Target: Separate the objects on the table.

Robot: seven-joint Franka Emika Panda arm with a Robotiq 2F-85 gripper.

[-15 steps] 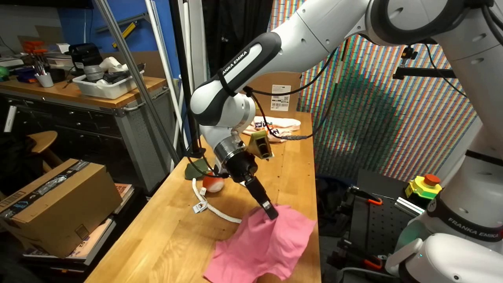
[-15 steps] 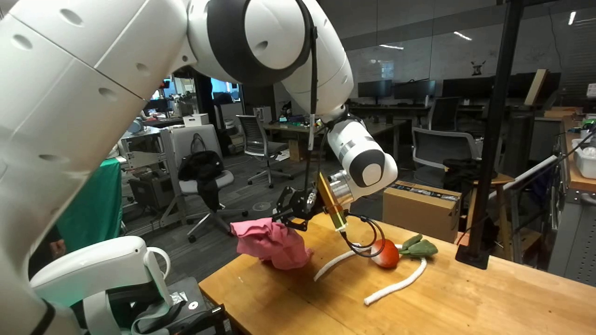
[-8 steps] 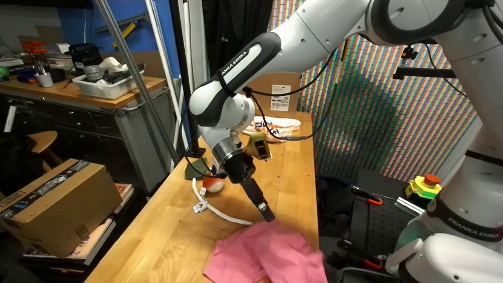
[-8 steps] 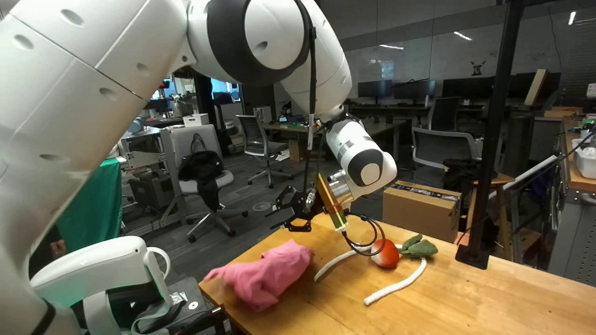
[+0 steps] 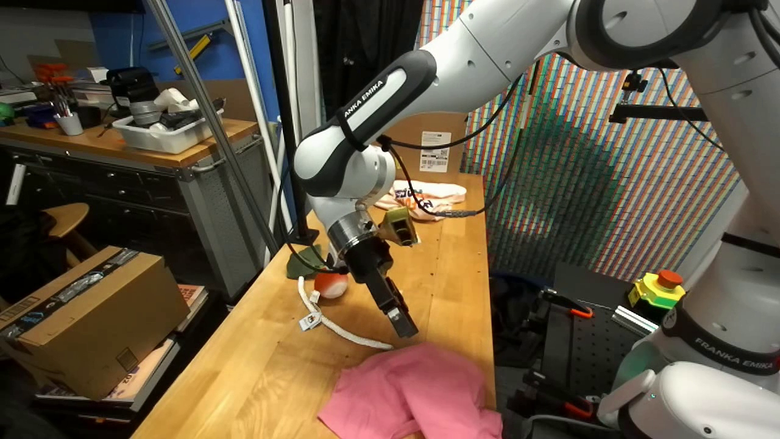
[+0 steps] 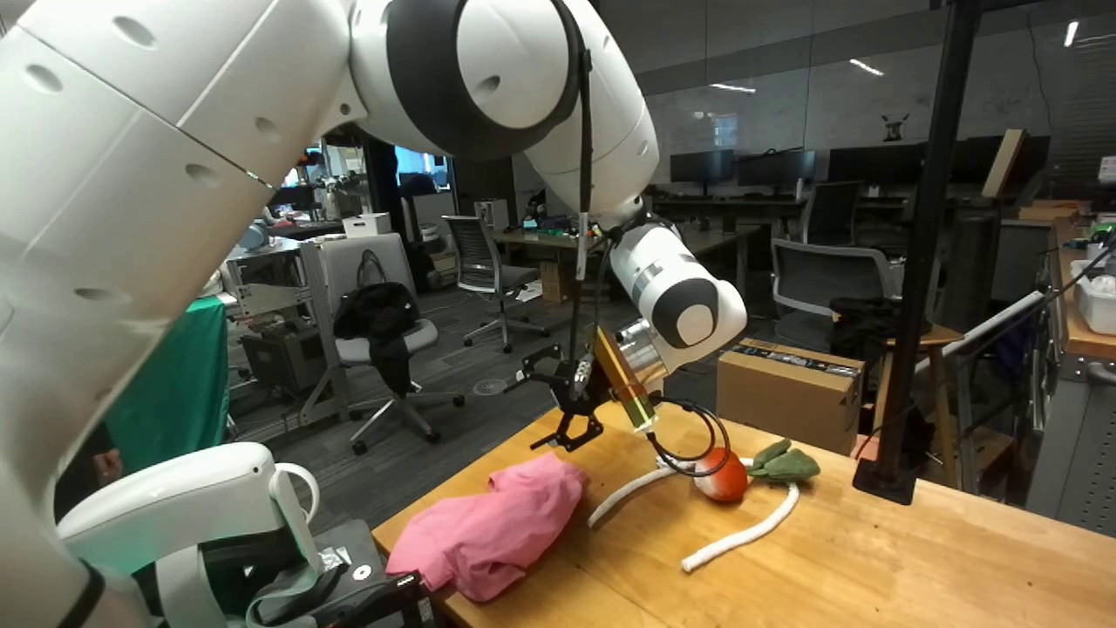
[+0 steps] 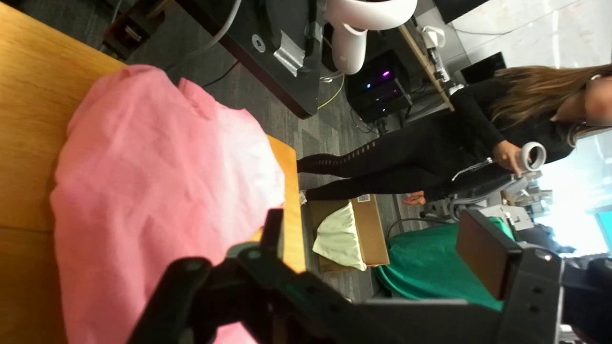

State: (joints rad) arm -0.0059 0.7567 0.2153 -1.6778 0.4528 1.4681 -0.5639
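Observation:
In both exterior views the pink cloth [image 5: 420, 390] [image 6: 493, 532] lies crumpled at the near end of the light-wood table [image 6: 881, 567], reaching its edge. My gripper [image 6: 523, 417] hangs above and behind the cloth, clear of it. Its jaws stand wide apart with nothing between the finger pads [image 7: 487, 258] in the wrist view, where the pink cloth [image 7: 158, 181] fills the left side. A white cord [image 6: 745, 541] curves around a red-and-white item [image 6: 722, 478] and a green leafy item [image 6: 783, 464]. Farther down the table is a white cloth with orange-red print [image 5: 432, 195], partly behind the arm.
A cardboard box [image 5: 457, 137] stands at the table's far end, and another box [image 5: 103, 317] is beside the table. A black post [image 6: 924, 262] rises from the table edge. Past the table's end a person [image 7: 406, 162] stands in the wrist view.
The jaws have opened and let go of the pink cloth, which dropped and spread onto the table's near end. My gripper has shifted slightly away from it. The cord and other items stay put.

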